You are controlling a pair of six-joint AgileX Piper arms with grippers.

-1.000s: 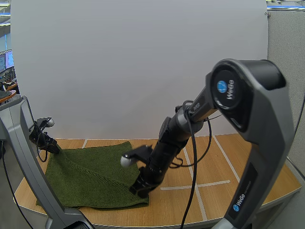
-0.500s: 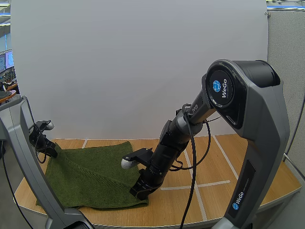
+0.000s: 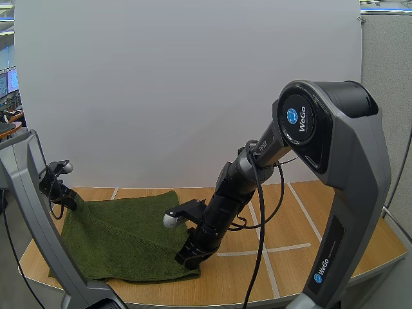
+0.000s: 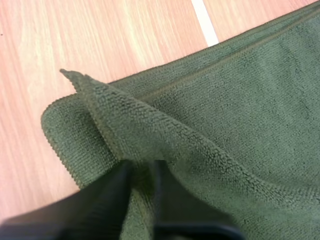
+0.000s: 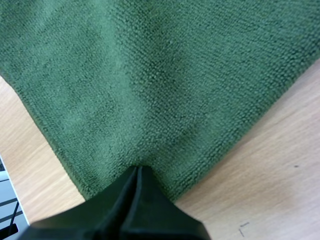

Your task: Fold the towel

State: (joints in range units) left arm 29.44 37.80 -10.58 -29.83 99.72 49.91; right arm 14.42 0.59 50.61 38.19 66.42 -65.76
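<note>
The wooden table (image 3: 309,219), marked with white lines, is carrying the green towel (image 3: 122,238), lying flat on its left half. The left end effector (image 4: 142,169) is pinching the raised far left corner. The right end effector (image 5: 138,171), clamped tight, is gripping the near right edge. Probably the 2 should be lifting together, evenly, keeping the cloth taut.

Raised fold of green towel (image 4: 240,115) pinched in the left gripper (image 4: 142,169) — corner peaked, wooden table (image 4: 100,35) beneath
</note>
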